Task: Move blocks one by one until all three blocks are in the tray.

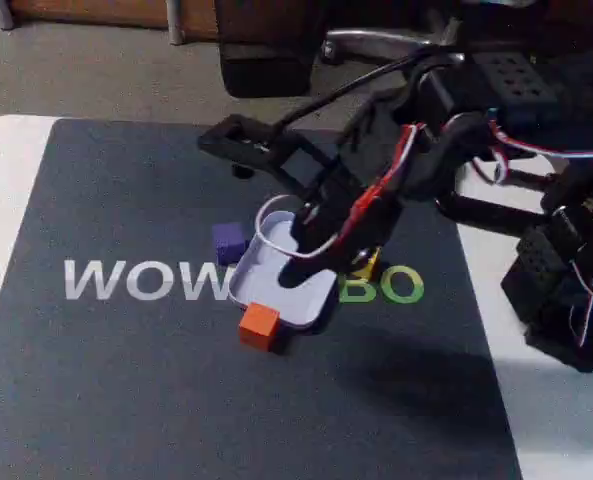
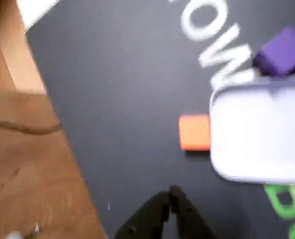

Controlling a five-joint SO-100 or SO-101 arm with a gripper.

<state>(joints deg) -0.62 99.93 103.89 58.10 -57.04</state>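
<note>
Three blocks lie outside the tray (image 1: 276,290), none inside it yet. Going left to right in the fixed view: the purple block (image 1: 229,241) sits just beside the tray's far-left rim, the orange block (image 1: 259,325) touches or nearly touches its near edge, and the yellow block (image 1: 366,265) peeks out at the tray's right side, mostly hidden under my arm. In the wrist view the orange block (image 2: 194,132) lies just left of the tray (image 2: 256,134), with the purple block (image 2: 281,52) at the far rim.

My pincer (image 2: 172,191) shows at the bottom of the wrist view, its two black fingers together with nothing between them. It hangs above the mat, near the orange block.

I judge orange the first pick. To do it well I should part the fingers wide before descending, straddle the cube squarely, and avoid nudging the tray's rim, since the block sits so close.

My arm reaches in from the right, bent forward over the tray.
</note>
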